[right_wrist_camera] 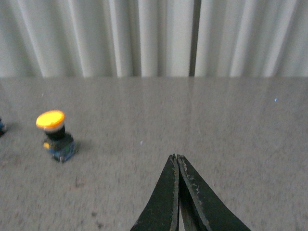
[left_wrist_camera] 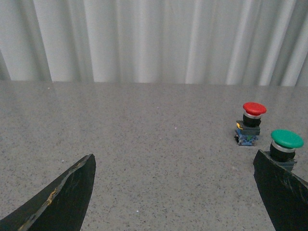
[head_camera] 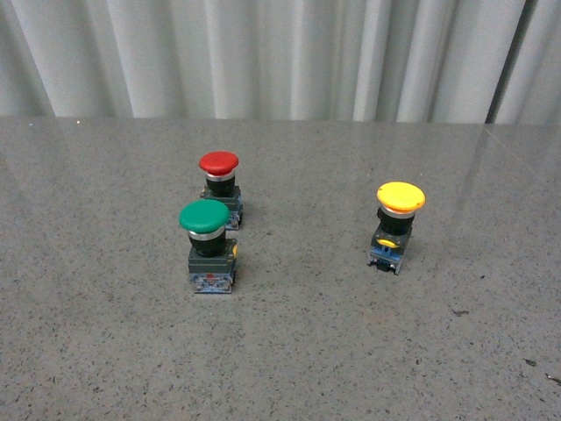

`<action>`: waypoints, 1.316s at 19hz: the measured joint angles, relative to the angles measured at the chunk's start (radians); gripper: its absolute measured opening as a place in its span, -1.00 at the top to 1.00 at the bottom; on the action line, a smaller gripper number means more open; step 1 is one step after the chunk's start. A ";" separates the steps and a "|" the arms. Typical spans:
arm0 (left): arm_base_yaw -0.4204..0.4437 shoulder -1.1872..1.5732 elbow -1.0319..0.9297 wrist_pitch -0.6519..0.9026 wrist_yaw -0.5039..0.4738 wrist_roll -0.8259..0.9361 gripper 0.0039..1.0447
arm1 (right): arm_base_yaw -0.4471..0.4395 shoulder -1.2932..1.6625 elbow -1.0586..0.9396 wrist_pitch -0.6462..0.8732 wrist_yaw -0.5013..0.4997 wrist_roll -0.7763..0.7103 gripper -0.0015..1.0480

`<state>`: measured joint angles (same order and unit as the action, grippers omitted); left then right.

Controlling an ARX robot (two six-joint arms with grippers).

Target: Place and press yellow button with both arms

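Note:
The yellow button (head_camera: 400, 224) stands upright on the grey table, right of the middle, with a yellow cap, black neck and blue-grey block. It also shows in the right wrist view (right_wrist_camera: 54, 134), well off to one side of my right gripper (right_wrist_camera: 176, 157), which is shut and empty. My left gripper (left_wrist_camera: 175, 166) is open and empty, its black fingers (left_wrist_camera: 67, 192) spread wide over bare table. Neither arm shows in the front view.
A green-capped button (head_camera: 209, 246) stands left of the middle, with a red-capped button (head_camera: 220, 186) just behind it. Both show in the left wrist view, the green one (left_wrist_camera: 286, 144) close to one finger, the red one (left_wrist_camera: 251, 122) further off. Grey pleated curtain behind the table.

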<state>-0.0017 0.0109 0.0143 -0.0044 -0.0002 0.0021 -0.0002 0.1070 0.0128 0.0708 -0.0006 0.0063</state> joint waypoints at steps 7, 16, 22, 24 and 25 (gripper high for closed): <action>0.000 0.000 0.000 0.001 0.000 0.000 -0.88 | 0.000 -0.103 0.000 -0.075 0.000 0.000 0.97; 0.000 0.000 0.000 0.000 0.000 0.000 -0.88 | 0.000 -0.103 0.000 -0.075 0.000 0.000 -0.29; 0.000 0.000 0.000 0.000 0.000 0.000 -0.88 | 0.000 -0.103 0.000 -0.075 0.000 0.000 -0.87; 0.000 0.000 0.000 0.000 0.000 0.000 -0.88 | 0.000 -0.103 0.000 -0.075 0.000 0.000 -0.87; 0.000 0.000 0.000 0.000 0.000 0.000 -0.88 | 0.000 -0.103 0.000 -0.075 0.000 0.000 -0.87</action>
<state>-0.0017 0.0109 0.0143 -0.0040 -0.0002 0.0021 -0.0002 0.0040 0.0128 -0.0044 -0.0006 0.0063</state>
